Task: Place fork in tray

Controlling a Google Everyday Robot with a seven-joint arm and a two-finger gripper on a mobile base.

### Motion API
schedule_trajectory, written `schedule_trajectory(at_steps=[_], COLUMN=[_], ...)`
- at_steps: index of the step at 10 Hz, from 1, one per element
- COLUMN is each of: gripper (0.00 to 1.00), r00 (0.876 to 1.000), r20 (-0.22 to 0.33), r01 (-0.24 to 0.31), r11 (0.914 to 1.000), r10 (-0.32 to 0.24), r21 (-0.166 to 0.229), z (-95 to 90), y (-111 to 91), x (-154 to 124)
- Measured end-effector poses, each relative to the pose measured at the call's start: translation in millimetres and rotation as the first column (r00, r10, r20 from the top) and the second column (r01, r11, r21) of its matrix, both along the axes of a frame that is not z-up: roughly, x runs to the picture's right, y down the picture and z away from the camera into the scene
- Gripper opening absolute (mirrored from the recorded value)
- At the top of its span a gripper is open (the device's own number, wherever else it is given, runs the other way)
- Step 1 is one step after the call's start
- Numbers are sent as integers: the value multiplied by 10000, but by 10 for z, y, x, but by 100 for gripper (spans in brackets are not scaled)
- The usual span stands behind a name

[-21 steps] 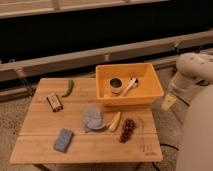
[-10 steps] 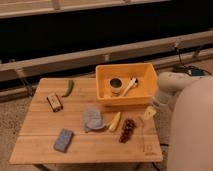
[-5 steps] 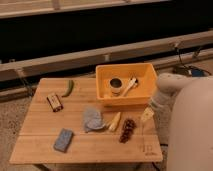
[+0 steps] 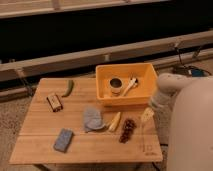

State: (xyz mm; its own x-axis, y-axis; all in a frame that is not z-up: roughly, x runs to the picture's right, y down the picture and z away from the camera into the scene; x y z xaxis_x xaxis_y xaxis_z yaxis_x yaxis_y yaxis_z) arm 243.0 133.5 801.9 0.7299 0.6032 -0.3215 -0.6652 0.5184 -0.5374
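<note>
Tray [image 4: 125,99] sits just behind the tool [image 4: 146,115] over the table [image 4: 40,135].

Lab-like test space — wooden table [image 4: 40,125], yellow tray [image 4: 125,99], dark wall [image 4: 100,30], pincer [image 4: 147,115] at table's right edge

- No text, label, brand or number can be read.
- Faint dark mark [image 4: 145,148] at the lower right corner of the wooden table [image 4: 100,146]: illegible.
- Gripper [image 4: 147,114]: right of centre, just below the yellow tray [image 4: 125,102].

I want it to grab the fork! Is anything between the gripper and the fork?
Nothing visible does. The gripper hangs just above the thin fork near the table's right edge; the grapes lie beside it, not between.
</note>
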Motion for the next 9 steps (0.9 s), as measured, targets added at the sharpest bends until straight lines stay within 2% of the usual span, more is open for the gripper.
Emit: schedule_trajectory(at_steps=[6, 9], gripper=[80, 80], r00=[9994, 9983], r20=[-179, -392], r01=[-291, -472], r11=[9973, 9951], r10=[280, 439], r21=[-672, -864], z=[156, 281], y=[454, 560], x=[17, -4])
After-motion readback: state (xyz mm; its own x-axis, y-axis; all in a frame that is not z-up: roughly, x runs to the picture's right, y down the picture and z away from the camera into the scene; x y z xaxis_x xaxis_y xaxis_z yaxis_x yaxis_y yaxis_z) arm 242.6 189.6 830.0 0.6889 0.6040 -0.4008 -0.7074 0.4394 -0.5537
